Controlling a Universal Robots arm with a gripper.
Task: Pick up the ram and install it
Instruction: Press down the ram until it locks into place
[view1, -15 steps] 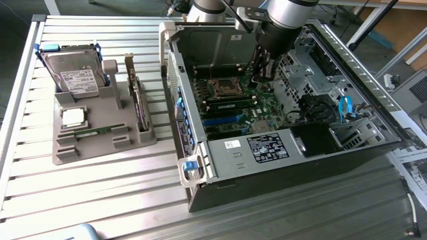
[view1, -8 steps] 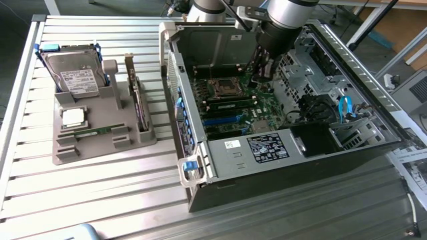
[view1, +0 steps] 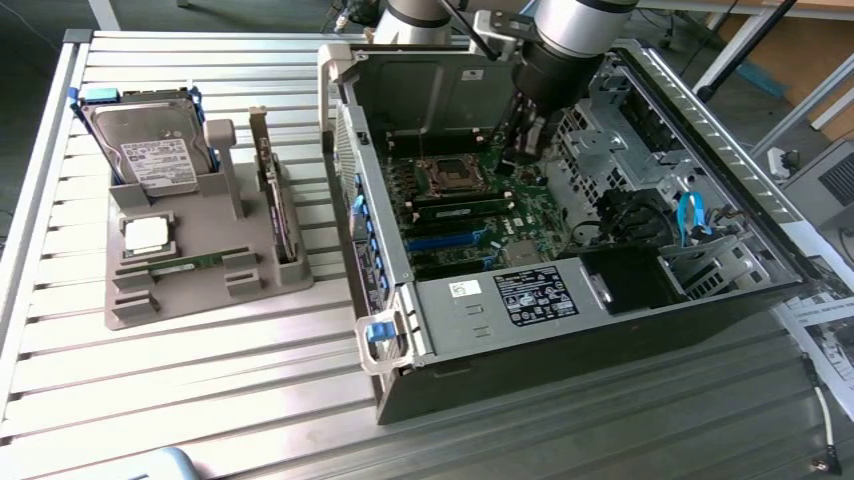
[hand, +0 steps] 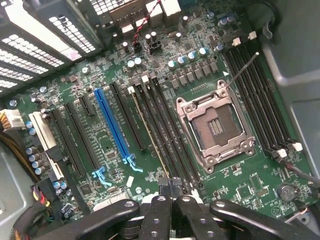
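The ram (view1: 187, 263), a thin green stick, lies flat in a groove at the front of the grey holder (view1: 200, 225), on the exterior view's left. My gripper (view1: 523, 145) is far from it, inside the open computer case (view1: 561, 290) over the green motherboard (hand: 100, 160). In the wrist view the two black fingers (hand: 159, 215) are pressed together with nothing between them, so the gripper (hand: 172, 207) is shut. It sits just above the end of the long black memory slots (hand: 172, 140). A thin board (hand: 150, 135) stands on edge in one of those slots.
The holder also carries a hard drive (view1: 150, 140), a square silver processor (view1: 144, 235) and an upright dark expansion card (view1: 274, 200). On the motherboard are an open processor socket (hand: 215, 125) and a blue card slot (hand: 112, 125). Case walls and drive cages surround the gripper.
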